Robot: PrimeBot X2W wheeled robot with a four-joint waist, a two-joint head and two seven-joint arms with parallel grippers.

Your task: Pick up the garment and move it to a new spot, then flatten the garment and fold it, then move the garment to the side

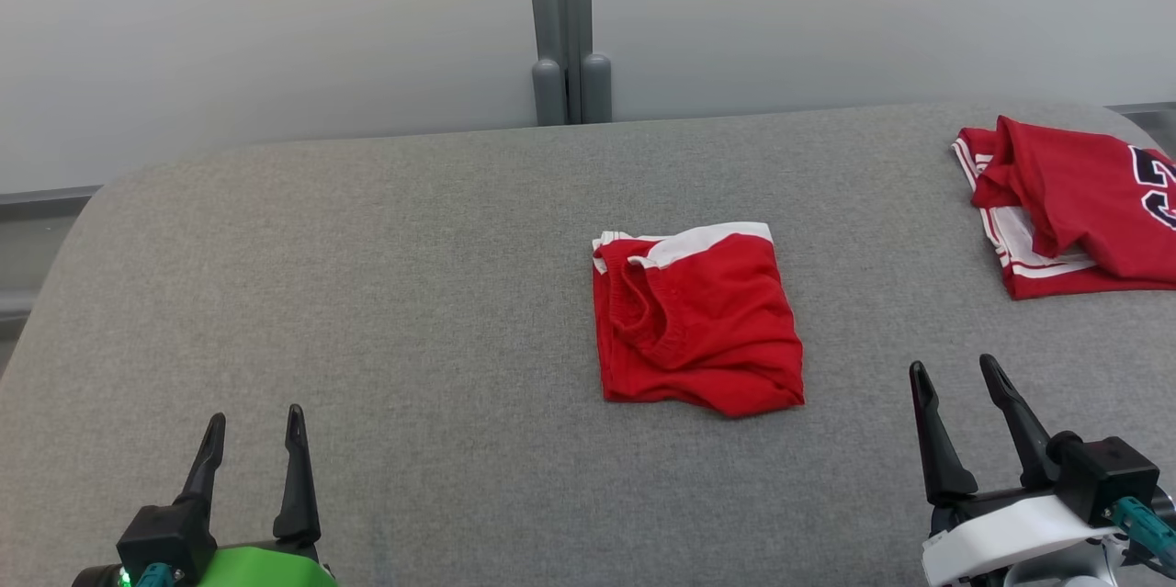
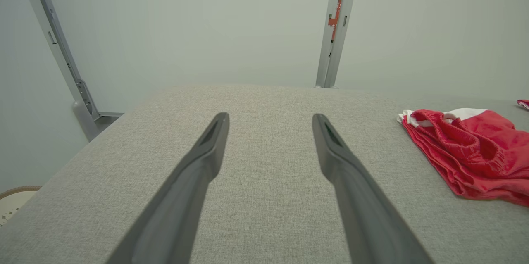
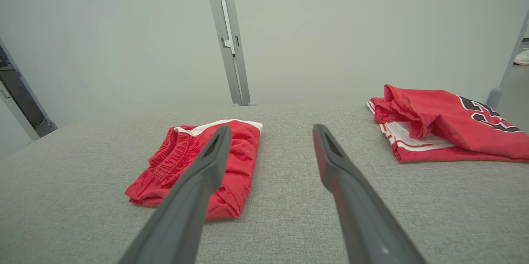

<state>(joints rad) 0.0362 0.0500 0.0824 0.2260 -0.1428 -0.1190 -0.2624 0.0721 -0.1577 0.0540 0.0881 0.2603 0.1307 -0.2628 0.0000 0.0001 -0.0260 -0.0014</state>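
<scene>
A red garment [image 1: 698, 321] with white trim lies folded into a small square at the middle of the grey padded table [image 1: 413, 275]. It also appears at the right of the left wrist view as the garment [image 2: 471, 152], and left of centre in the right wrist view as the garment [image 3: 198, 165]. My left gripper [image 1: 254, 431] hovers open near the front left edge, far from the cloth, with nothing between its fingers [image 2: 206, 148]. At the front right my right gripper [image 1: 955, 371] stands open and empty, a little right of the garment.
A second red jersey [image 1: 1075, 201] with white trim and dark numbers lies folded at the far right of the table; it shows as the jersey [image 3: 446, 123] in the right wrist view. A grey post [image 1: 565, 27] rises behind the table against pale wall panels.
</scene>
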